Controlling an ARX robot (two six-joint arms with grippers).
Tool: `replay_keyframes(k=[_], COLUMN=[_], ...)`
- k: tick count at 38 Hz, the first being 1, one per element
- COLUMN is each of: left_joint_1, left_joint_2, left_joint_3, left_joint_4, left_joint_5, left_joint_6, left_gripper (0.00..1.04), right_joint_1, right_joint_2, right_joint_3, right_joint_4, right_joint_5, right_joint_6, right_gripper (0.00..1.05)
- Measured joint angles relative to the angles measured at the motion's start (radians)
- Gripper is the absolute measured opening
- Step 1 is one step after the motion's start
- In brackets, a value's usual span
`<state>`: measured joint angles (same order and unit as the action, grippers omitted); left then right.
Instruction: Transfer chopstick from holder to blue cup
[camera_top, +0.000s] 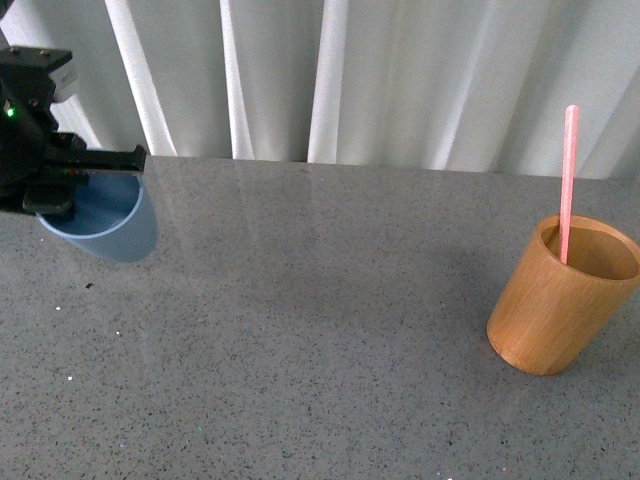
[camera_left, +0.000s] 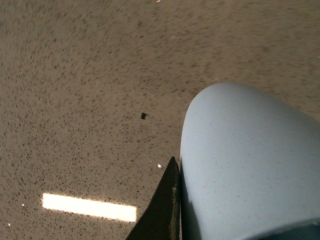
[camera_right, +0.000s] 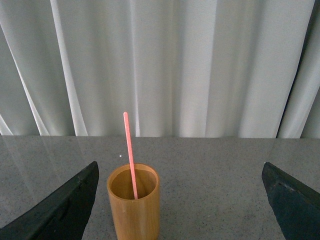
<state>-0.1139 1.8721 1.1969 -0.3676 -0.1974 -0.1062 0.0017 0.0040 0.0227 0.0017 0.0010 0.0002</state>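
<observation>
Pink chopstick (camera_top: 568, 185) stands in holder (camera_top: 560, 300) on desk (camera_top: 320, 300), right side | left tool (camera_top: 90, 178) grips tilted blue cup (camera_top: 105, 225), well apart at left | right tool (camera_right: 180, 167) spread wide, empty, facing holder

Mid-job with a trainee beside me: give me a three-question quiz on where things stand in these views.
1. True or false: the chopstick stands in the holder.
2. What does the left gripper grip? A) the holder B) the blue cup C) nothing
3. Fill in: the right gripper is ____ (open or shut).
Key: 1 true; 2 B; 3 open.
</observation>
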Motion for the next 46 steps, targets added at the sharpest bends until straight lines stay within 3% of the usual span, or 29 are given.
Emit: replay_keyframes(k=[10,20,27,39,46], left_joint_1=[-0.238,-0.483,-0.533,-0.528,-0.515], left_joint_2=[-0.087,0.069,0.185,0.270,0.276], left_joint_3=[0.043,0.098,0.129,0.189,0.199], left_joint_4=[-0.098,-0.072,-0.044,-0.033,-0.034], left_joint_5=[0.085,0.094,0.086,0.060,0.058], left_joint_6=[0.097,0.049,0.021,-0.005,-0.012], left_gripper=[0.03,0.03,0.03,0.04,0.29], right_joint_1=[0.000,0.000,0.000,0.000,0.000], right_joint_2=[0.000,0.000,0.000,0.000,0.000], right_joint_3=[0.000,0.000,0.000,0.000,0.000], right_joint_4=[0.000,0.000,0.000,0.000,0.000], right_joint_5=[0.000,0.000,0.000,0.000,0.000], right_joint_6=[0.000,0.000,0.000,0.000,0.000], right_gripper=[0.95,0.95,0.95,0.95,0.95])
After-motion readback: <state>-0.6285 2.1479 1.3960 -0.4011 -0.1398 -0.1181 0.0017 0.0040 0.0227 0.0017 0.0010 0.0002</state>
